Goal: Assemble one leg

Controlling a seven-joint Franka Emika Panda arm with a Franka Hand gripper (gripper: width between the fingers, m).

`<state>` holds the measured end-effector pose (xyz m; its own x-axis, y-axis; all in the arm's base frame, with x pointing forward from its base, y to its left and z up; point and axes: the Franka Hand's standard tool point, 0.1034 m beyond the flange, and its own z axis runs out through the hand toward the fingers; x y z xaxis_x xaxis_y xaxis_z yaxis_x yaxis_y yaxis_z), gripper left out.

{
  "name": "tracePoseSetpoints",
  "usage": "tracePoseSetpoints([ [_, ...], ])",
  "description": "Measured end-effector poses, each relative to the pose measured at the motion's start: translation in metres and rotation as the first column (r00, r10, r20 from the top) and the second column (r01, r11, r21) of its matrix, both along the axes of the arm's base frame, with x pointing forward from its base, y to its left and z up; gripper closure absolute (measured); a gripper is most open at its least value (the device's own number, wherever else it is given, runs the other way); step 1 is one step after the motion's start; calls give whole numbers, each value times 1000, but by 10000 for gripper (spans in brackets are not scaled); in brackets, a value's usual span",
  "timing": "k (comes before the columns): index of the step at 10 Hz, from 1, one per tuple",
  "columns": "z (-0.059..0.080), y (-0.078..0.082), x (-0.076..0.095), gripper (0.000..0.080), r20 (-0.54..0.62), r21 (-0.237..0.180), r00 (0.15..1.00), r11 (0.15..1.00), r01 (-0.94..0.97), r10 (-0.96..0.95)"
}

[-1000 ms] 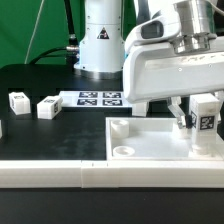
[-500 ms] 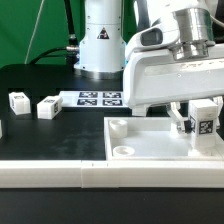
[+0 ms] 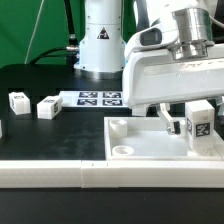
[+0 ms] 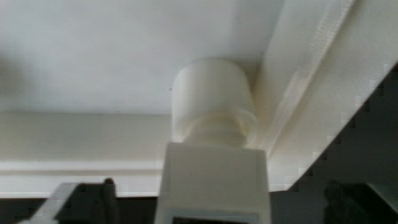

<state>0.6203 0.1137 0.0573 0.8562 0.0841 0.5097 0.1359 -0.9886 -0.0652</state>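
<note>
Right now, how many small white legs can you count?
3. One leg stands on the tray by the tool; two more legs lie on the table, exterior view's left. Another may be cropped there.

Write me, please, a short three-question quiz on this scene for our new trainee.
1. True or false: the small white plastic rectangular leg lies on its side.
2. How many small white tagged blocks sit loose at the exterior view's left?
3. The leg stands over: A) the black table; B) the large flat white tray-like piece; C) the marker board.
Key: 1 false, it is upright; 2 two; 3 B.
</note>
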Motion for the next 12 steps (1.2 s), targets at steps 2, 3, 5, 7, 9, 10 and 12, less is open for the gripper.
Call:
tracePoseSetpoints([
  [2, 0, 0, 0, 155, 0, 0, 1000, 1000, 0, 0],
  [3, 0, 0, 0, 151, 0, 0, 1000, 1000, 0, 0],
  [5, 11, -1, 3, 150, -18, 0, 1000, 1000, -5, 5],
  [7, 33, -6, 8, 150, -56, -4, 998, 1000, -24, 24],
  [9, 37, -8, 10, 150, -86, 1, 996, 1000, -24, 24],
  [10, 37, -8, 10, 150, -85, 1, 996, 1000, -24, 24],
  [12, 32, -8, 10, 150, -219, 13, 975, 999, -33, 35],
])
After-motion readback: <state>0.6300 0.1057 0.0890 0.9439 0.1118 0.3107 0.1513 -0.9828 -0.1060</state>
